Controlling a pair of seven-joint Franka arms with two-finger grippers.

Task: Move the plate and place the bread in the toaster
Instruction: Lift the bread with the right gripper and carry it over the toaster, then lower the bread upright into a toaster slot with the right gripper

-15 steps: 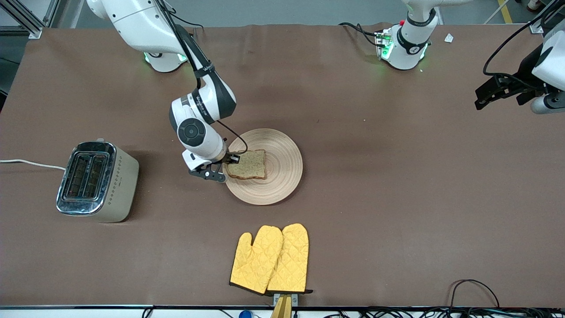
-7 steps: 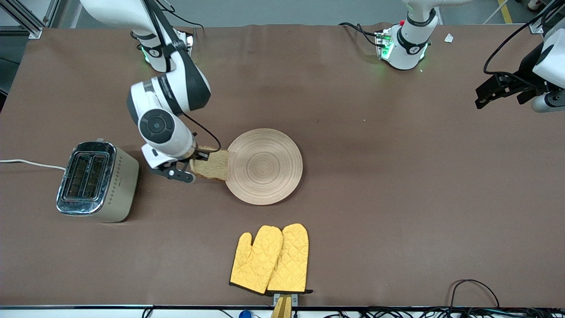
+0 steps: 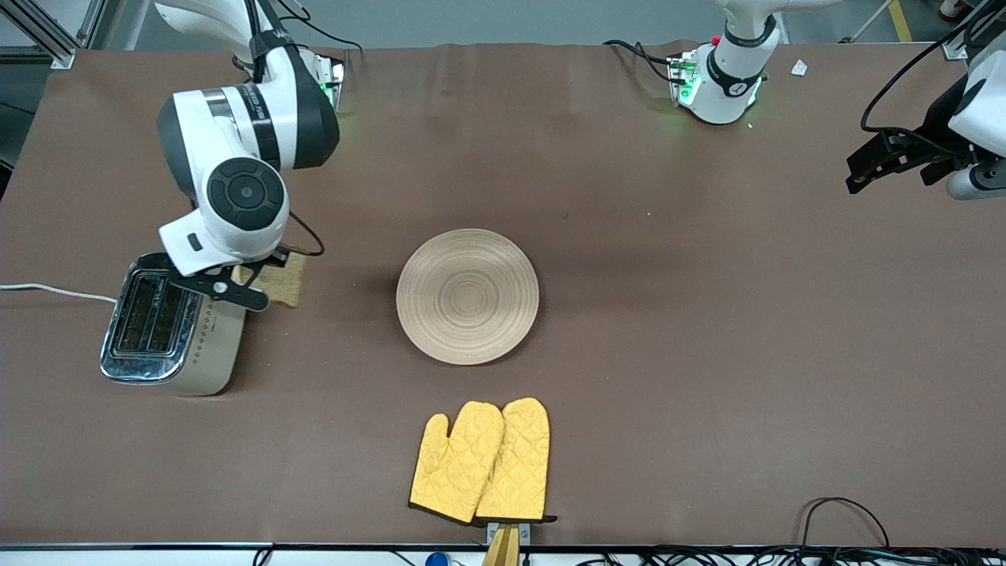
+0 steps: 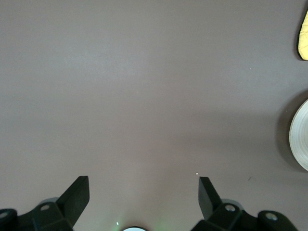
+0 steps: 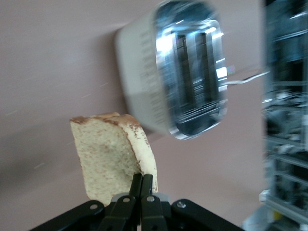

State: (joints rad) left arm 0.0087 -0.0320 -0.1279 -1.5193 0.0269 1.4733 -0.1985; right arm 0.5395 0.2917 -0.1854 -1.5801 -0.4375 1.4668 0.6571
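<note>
1. Brown matte covering spreads over the whole desk (image 3: pixel 668 314), with metal framing and grey floor cut off along the upper edge of the front view and cables trailing along the lower edge.
2. At the upper left of the front view, the right arm's black two-finger gripper (image 3: pixel 255 287) hangs over the desk just beside the toaster's upper corner; its white wrist hides most of the fingers.
3. That right gripper is clamped on the slice of pale white bread with a brown crust, pinching its lower edge in the right wrist view; in the front view only a small patch of the bread (image 3: pixel 287 281) shows past the wrist.
4. Standing at the middle left of the front view, toward the right arm's end of the desk, the boxy cream-beige toaster with a shiny chrome top (image 3: pixel 169 322) has both slots showing dark; its white cord (image 3: pixel 55 291) runs off the frame's left edge.
5. Centre frame lies the large round light-tan wooden plate (image 3: pixel 468 296), bare, well apart from the toaster.
6. Nearer the front camera than the plate lies a pair of quilted yellow oven mitts (image 3: pixel 481 461).
7. At the far right of the frame the left arm waits, partly cut off; its black left gripper (image 4: pixel 143 195) hangs over bare desk with fingers spread wide, holding nothing.
</note>
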